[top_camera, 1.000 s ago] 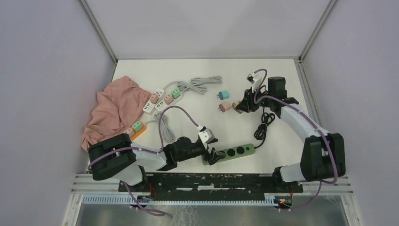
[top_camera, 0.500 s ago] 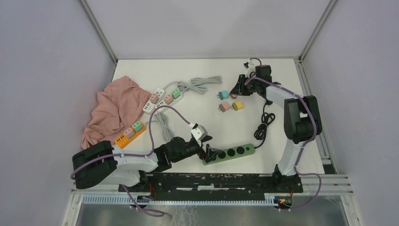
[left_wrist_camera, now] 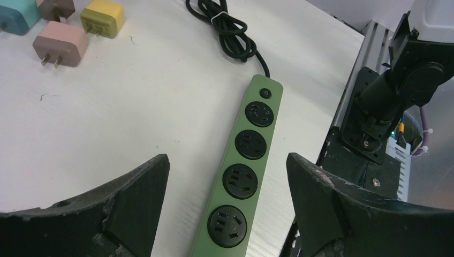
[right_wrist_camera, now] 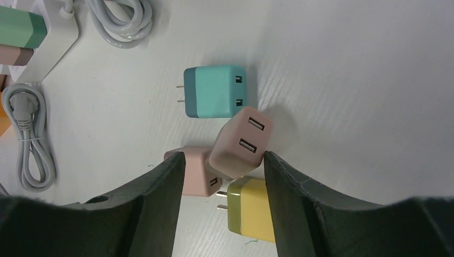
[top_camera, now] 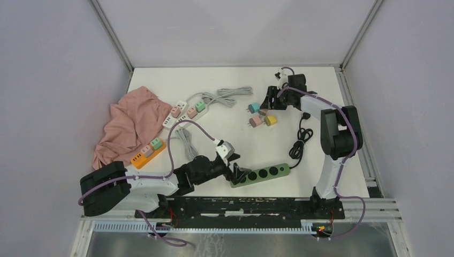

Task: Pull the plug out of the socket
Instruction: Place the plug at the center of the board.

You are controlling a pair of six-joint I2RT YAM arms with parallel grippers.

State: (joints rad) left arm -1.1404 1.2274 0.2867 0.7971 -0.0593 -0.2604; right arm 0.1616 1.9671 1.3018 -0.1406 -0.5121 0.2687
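Observation:
A green power strip lies near the front edge, and the sockets I see in the left wrist view are empty. My left gripper is open, its jaws well above the strip's near end. My right gripper is open over four loose plugs. A mauve plug stands tilted between its fingers, touching one of them. A teal plug, a pink plug and a yellow plug lie around it.
A white power strip and an orange one at the left each hold plugs. A pink cloth lies at far left. The green strip's black cable coils at right. A grey cable coils at the back.
My right gripper moved down and toward the back, from beside the pink plug to over the plug cluster. A yellow plug now lies on the table. My left arm shifted slightly.

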